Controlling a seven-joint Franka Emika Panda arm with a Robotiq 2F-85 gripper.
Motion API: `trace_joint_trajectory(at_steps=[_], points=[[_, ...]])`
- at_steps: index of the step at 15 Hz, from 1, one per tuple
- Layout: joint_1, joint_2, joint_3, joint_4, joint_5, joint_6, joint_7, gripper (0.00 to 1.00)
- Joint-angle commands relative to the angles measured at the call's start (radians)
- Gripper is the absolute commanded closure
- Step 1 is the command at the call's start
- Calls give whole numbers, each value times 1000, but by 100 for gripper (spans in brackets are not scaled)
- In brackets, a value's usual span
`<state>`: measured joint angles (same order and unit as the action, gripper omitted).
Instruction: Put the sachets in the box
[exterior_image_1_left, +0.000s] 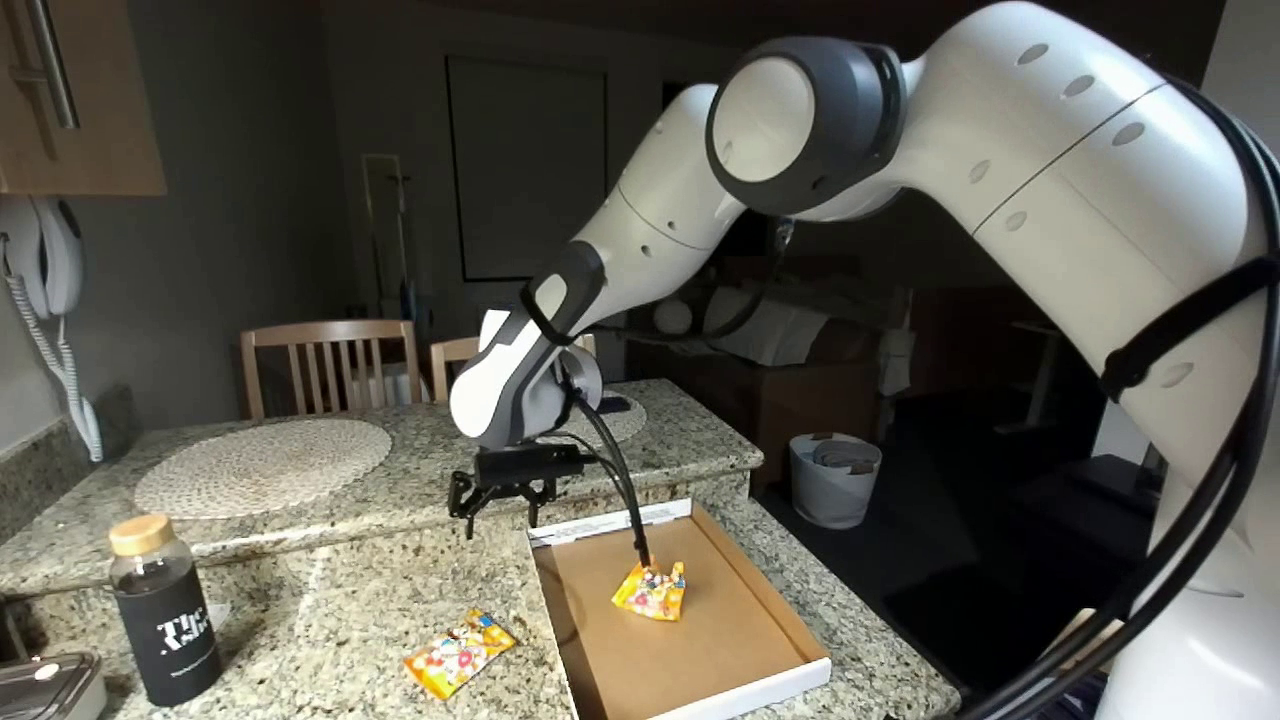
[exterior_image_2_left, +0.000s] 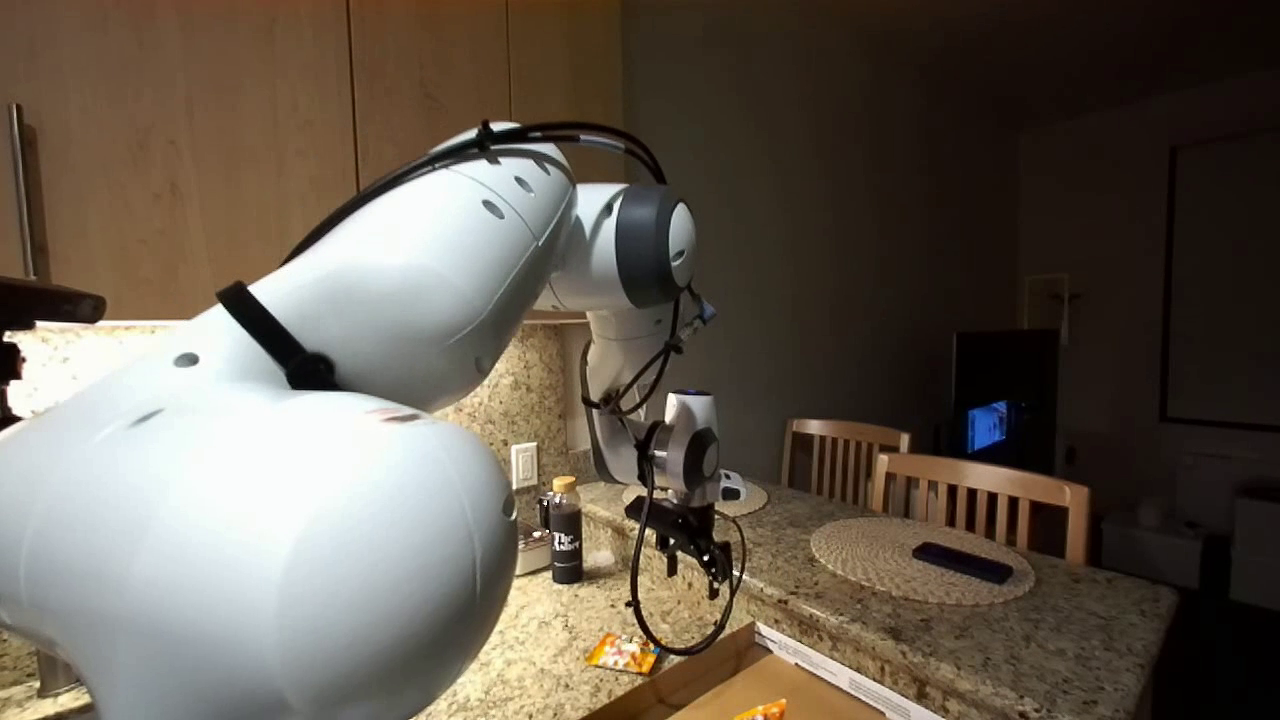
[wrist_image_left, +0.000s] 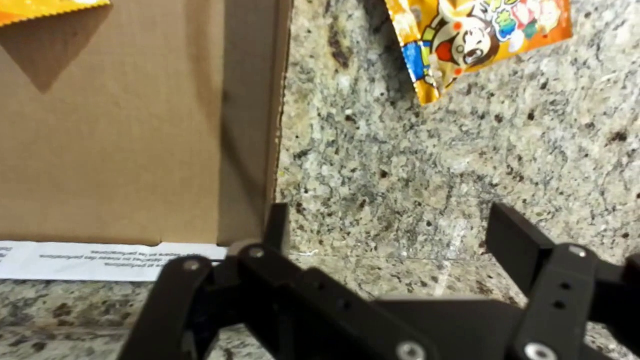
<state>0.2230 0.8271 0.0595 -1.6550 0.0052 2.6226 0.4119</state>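
Sachets (exterior_image_1_left: 459, 654): I count two, both apart from the pincer (wrist_image_left: 392, 225). Its fingers (wrist_image_left: 515, 250) point down and stand wide apart, stone counter (wrist_image_left: 390, 175) showing between them in my wrist view; one finger overlaps the edge of the brown box (exterior_image_1_left: 700, 665) there, height hard to judge. One sachet (exterior_image_1_left: 655, 595) lies inside the box. A black cable (exterior_image_1_left: 635, 510) crosses its top in an exterior view; I cannot tell whether they touch. Second sachet (exterior_image_2_left: 622, 654) lies on the counter near the box. Further out: dark bottle (exterior_image_1_left: 160, 660) upright on the same counter, well apart from the box, tan lid (exterior_image_1_left: 141, 535) on. Upper counter (exterior_image_1_left: 710, 435) bears two round placemats (exterior_image_2_left: 870, 560), a phone (exterior_image_2_left: 962, 562) lying on one; wooden chairs (exterior_image_2_left: 980, 477) stand behind.
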Motion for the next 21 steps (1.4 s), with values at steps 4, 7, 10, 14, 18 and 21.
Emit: trace_joint_trajectory(at_steps=[4, 7, 10, 14, 18, 21], points=[[14, 178, 29, 280, 53, -288, -37, 0], [16, 269, 27, 420, 69, -381, -18, 0], [17, 359, 26, 541, 89, -410, -7, 0], [27, 377, 13, 552, 80, -369, -6, 0], [33, 408, 9, 607, 77, -384, -4, 0], [46, 441, 15, 640, 74, -464, -15, 0]])
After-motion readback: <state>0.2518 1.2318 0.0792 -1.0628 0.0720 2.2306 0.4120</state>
